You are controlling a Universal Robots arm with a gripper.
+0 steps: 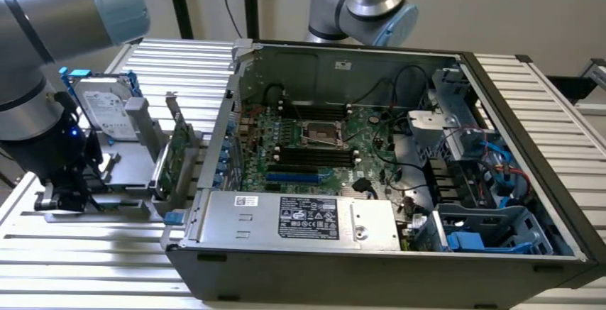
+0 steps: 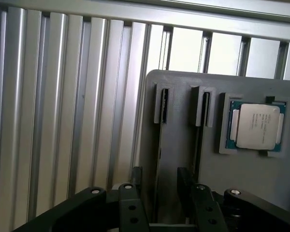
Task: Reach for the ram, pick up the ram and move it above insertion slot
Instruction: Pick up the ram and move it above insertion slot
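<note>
The slatted aluminium bench (image 1: pixel 549 111) carries an open computer case (image 1: pixel 379 253) across most of its width. A grey parts holder (image 1: pixel 128 172) sits by the bench edge at the exterior view's left. The Universal Robots arm (image 1: pixel 28 111) bends down over that holder. In the holder a silver hard drive (image 1: pixel 99 108) and a green expansion card (image 1: pixel 173 164) stand upright, and the wrist view shows a CPU (image 2: pixel 255 126) lying in a recess of the holder's plate.

The relation that matters is in the wrist view. The gripper (image 2: pixel 159 173) is low over the holder, its two fingers (image 2: pixel 135 178) standing wide apart on either side of one of the two narrow slots. A thin dark edge runs along that slot and passes between the fingers. I take this to be the ram (image 2: pixel 159 145) seen edge-on (no green board or chips can be made out from this angle). Its long axis runs straight away from the wrist, parallel to the finger faces, and nothing is clamped yet.

The black insertion slot (image 1: pixel 317 155) on the motherboard lies well apart, inside the case. In the exterior view the gripper's (image 1: pixel 68 195) fingertips and the ram are hidden behind the wrist and holder.
</note>
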